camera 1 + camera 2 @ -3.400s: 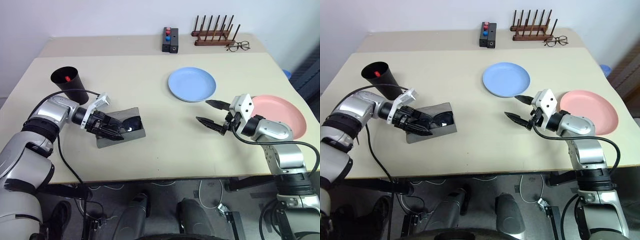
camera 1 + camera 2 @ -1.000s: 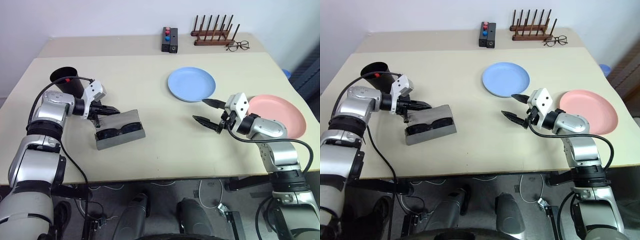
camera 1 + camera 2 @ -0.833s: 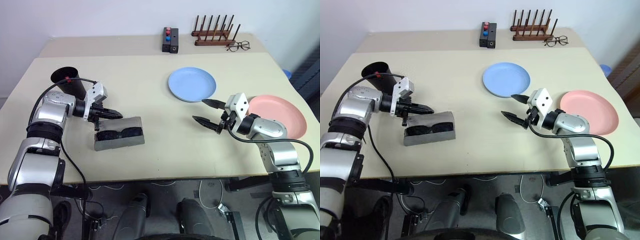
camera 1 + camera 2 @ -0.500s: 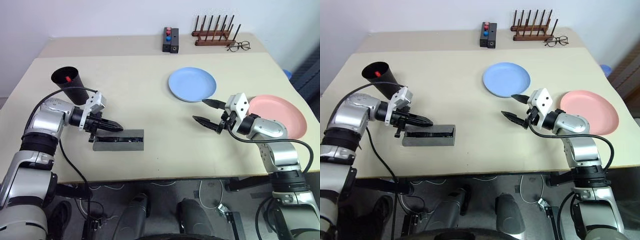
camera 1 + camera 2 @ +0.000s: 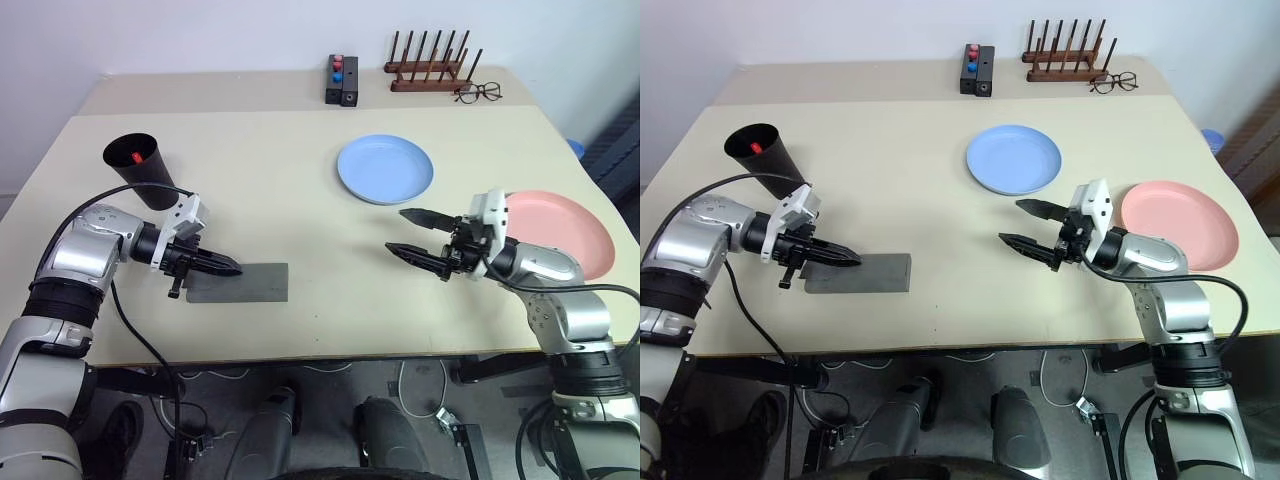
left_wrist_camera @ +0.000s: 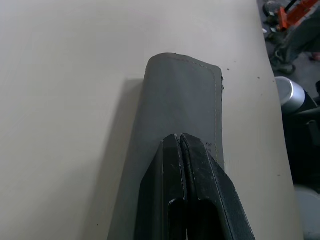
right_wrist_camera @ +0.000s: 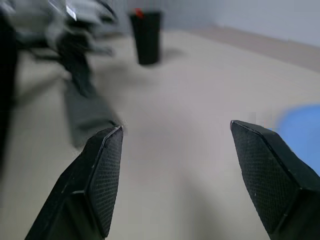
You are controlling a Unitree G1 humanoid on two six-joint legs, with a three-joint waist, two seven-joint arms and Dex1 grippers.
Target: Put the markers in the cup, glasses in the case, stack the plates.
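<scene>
- Left end effector: fingers pressed together, clenched on nothing, tips resting over the left end of the case.
- Case: grey, lid down flat, lies on the table near its front edge, left of centre. Sunglasses not visible; they are inside.
- Right end effector: fingers spread wide apart, released, held level above the table, pointing toward the robot's left.
- Cup: black, stands behind the left arm near the table's left side; a red marker cap shows inside its rim.
- Blue plate: on the table behind the right end effector, apart from it.
- Pink plate: at the right side of the table, partly behind the right wrist. The two plates lie well apart, not stacked.
- Far edge: black block, wooden rack, wire-rimmed eyeglasses.
</scene>
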